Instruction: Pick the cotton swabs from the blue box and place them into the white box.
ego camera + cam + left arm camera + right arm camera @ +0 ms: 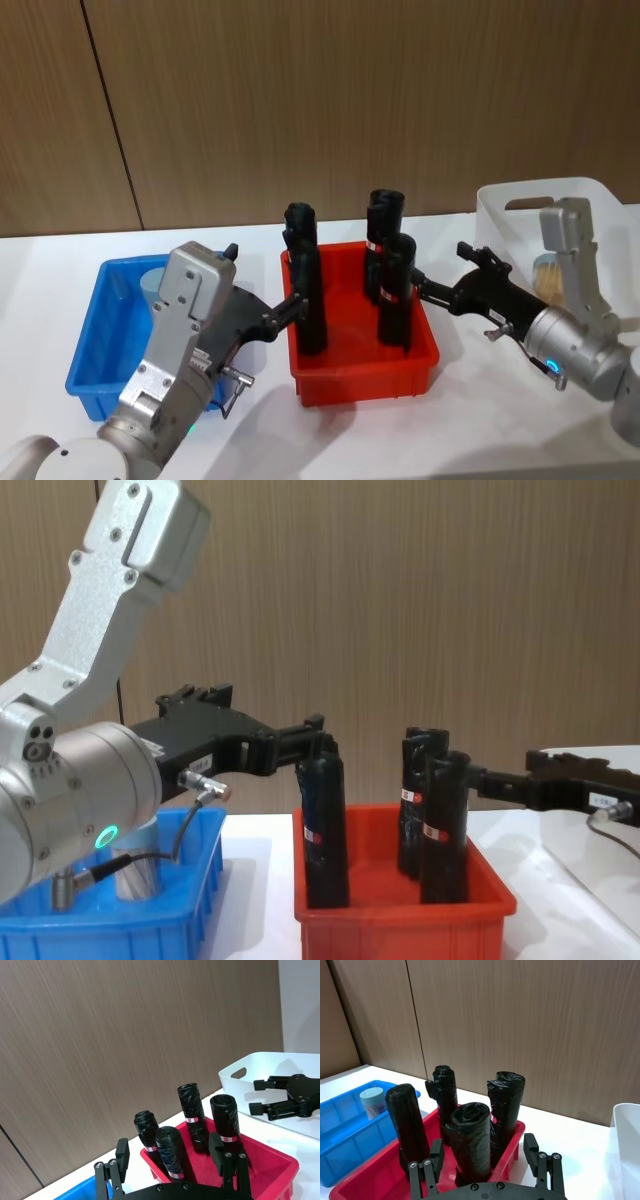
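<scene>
View from my head camera. The left claw (270, 285) reaches out over the blue box (90, 360) toward the red bin (365, 385). Its fingers (122, 1152) are spread wide and grip nothing. Straight ahead of this claw four black rolls (310, 300) stand upright in the red bin. One finger lies close beside the nearest roll; I cannot tell whether it touches it. Behind and below this claw, under the arm, a jar of cotton swabs (155, 280) stands upright on the floor of the blue box, near its far wall. My right wrist camera shows this jar with its pale lid on top.

The right claw (438, 263) points at the red bin from the opposite side. Its fingers (530, 1145) are likewise parted, with nothing between them. The black rolls stand just ahead of its fingertips. Behind this claw, beyond its wrist, sits the white box (500, 215). A second jar of cotton swabs (548, 275) rests inside that box, partly hidden by the arm.

The two claws face each other across the red bin, well apart, with the rolls between them. Blue box, red bin and white box stand in a row on the white worktop (40, 300). The red bin is the middle one, just beside the blue box. A wood-panelled wall (300, 100) closes the scene beyond both claws.
</scene>
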`<state>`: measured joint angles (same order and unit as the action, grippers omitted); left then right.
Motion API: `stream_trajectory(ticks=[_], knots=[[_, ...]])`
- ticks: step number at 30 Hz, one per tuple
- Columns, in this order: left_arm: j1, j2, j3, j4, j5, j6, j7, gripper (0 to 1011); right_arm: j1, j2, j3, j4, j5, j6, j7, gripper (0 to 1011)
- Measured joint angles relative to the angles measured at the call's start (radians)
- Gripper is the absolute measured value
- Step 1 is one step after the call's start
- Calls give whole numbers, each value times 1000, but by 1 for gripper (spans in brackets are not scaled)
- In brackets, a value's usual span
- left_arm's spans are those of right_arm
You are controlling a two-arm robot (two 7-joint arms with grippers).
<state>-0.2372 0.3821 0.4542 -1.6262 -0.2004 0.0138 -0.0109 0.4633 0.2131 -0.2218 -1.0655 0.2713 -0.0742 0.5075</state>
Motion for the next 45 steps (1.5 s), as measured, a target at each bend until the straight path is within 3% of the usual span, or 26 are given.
stream_trajectory(ticks=[13,45], knots=[[0,0,0,0,0,0,0,1004,110,-31,-2,181,24,-54,84,1002],[0,0,0,0,0,0,0,1004,286,-78,-14,496,30,-161,194,1002]])
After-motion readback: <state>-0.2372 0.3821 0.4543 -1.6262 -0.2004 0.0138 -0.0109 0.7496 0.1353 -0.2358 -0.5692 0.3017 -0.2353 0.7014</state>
